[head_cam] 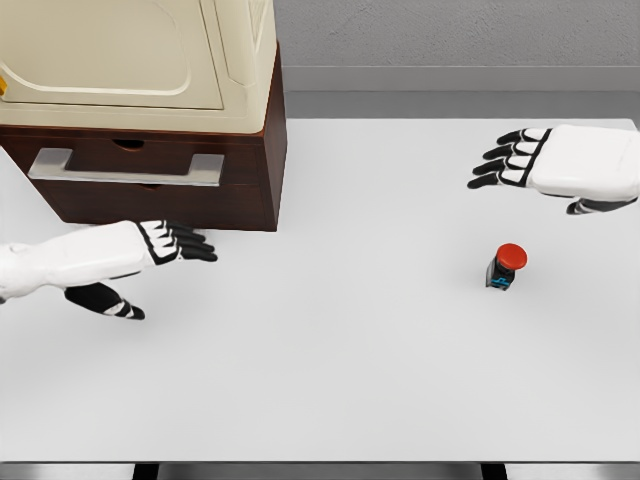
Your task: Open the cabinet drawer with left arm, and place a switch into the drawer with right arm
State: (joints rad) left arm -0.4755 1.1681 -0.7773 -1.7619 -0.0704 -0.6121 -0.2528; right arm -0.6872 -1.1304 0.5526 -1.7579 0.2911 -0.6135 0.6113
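A brown cabinet [250, 150] with a cream upper part stands at the back left of the white table [330, 360]. Its drawer front carries a flat grey handle [125, 166], and the drawer looks shut. My left hand [185, 243] hovers just below and in front of the cabinet's base, fingers stretched out, thumb hanging down, holding nothing. A small switch [505, 266] with a red round button on a black and blue body stands on the table at the right. My right hand [515, 158] floats above and behind it, fingers spread and empty.
A grey wall runs along the back of the table. The table's front edge lies near the bottom of the view, with dark legs below it.
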